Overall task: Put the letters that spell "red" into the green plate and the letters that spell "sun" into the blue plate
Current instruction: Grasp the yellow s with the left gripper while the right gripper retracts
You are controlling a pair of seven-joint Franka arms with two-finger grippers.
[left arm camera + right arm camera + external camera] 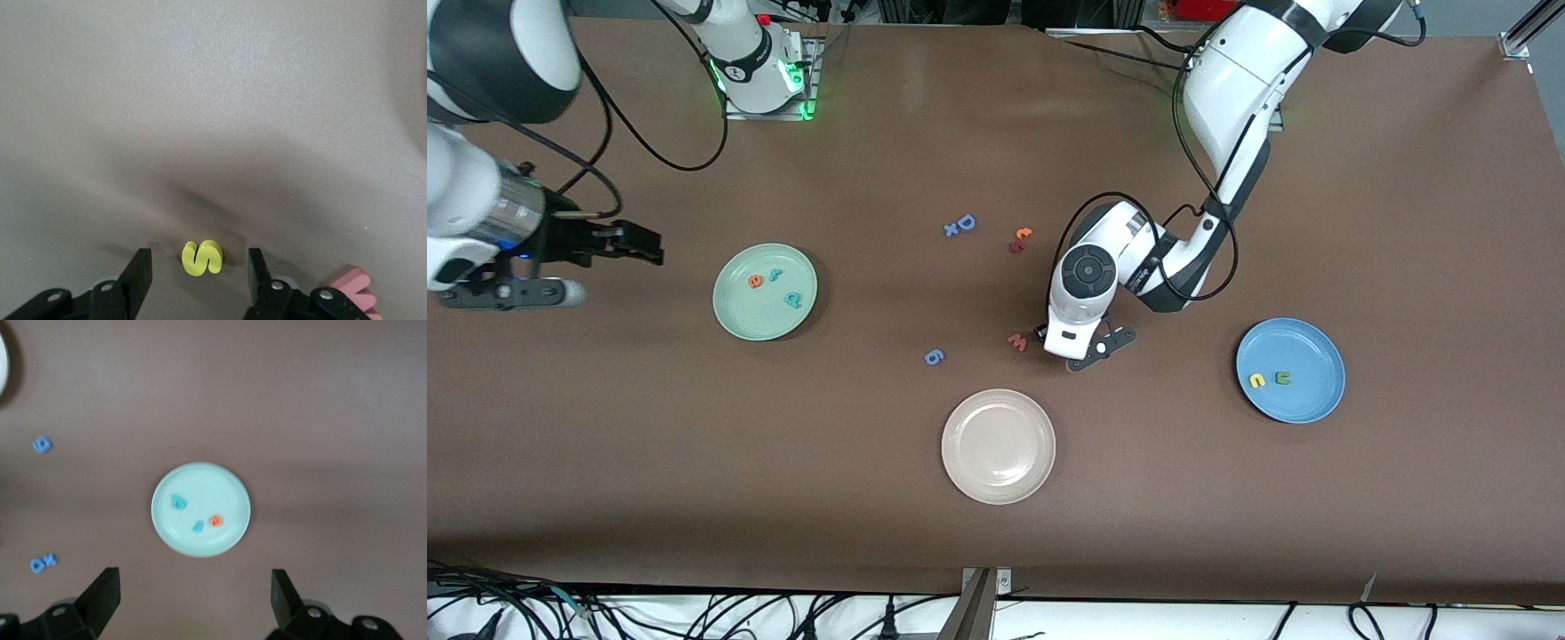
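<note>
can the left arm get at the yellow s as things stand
Probably yes. The left pincer is down at the table with its fingers open on either side of the yellow s, nothing between them. The pink w lies just outside one finger and does not seem to block the closing.

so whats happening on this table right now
Two robot arms are sorting small foam letters onto plates. The left pincer is down at the brown table with its fingers either side of the yellow foam "s", not yet gripping it, a pink foam letter beside it. The round blue plate holds a yellow "n" and dark green "u". The pale green plate holds an orange "e" and two teal letters. The right pincer is moving away from that plate, open.
</note>
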